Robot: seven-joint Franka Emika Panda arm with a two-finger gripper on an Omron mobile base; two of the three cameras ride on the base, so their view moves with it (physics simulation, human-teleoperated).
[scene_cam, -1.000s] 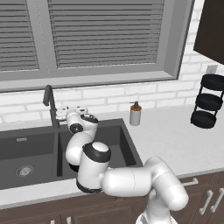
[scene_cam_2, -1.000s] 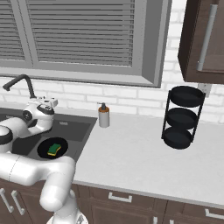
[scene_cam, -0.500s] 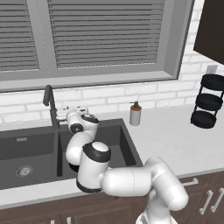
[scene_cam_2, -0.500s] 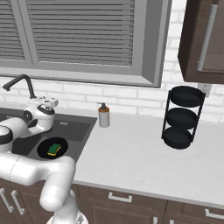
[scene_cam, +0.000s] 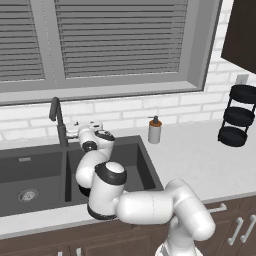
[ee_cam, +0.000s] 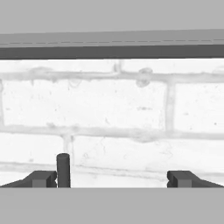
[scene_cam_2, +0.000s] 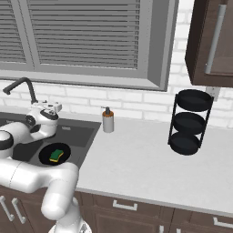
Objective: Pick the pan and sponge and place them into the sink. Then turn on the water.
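The pan (scene_cam_2: 54, 154) is seen lying flat in the right basin of the sink (scene_cam_2: 84, 136), with the sponge (scene_cam_2: 56, 155) resting on it, green face up. Both placements are judged done; the water step remains, as no stream is visible from the faucet (scene_cam: 58, 123).

The gripper (ee_cam: 112, 178) is held above the rear of the sink, pointed horizontally at the white brick wall (ee_cam: 113, 113). The jaws are spread fully wide and nothing is held between them.

Key relation for the coming move: in the hand view, a thin dark upright post (ee_cam: 63, 169) is seen just inside the jaw on the view's left, its long axis vertical, well off the centre line between the fingertips. It is judged to be part of the faucet, prob. its lever or stem; which one cannot be told. In the left base view the faucet base stands just beside the wrist, toward the basin divider.

Approx. requirement: a small lateral shift toward that post is needed so that contact is made w/ it, not w/ the wall. The soap dispenser (scene_cam: 154, 131) stands well apart on the surface (scene_cam: 200, 160) and is not in the path.
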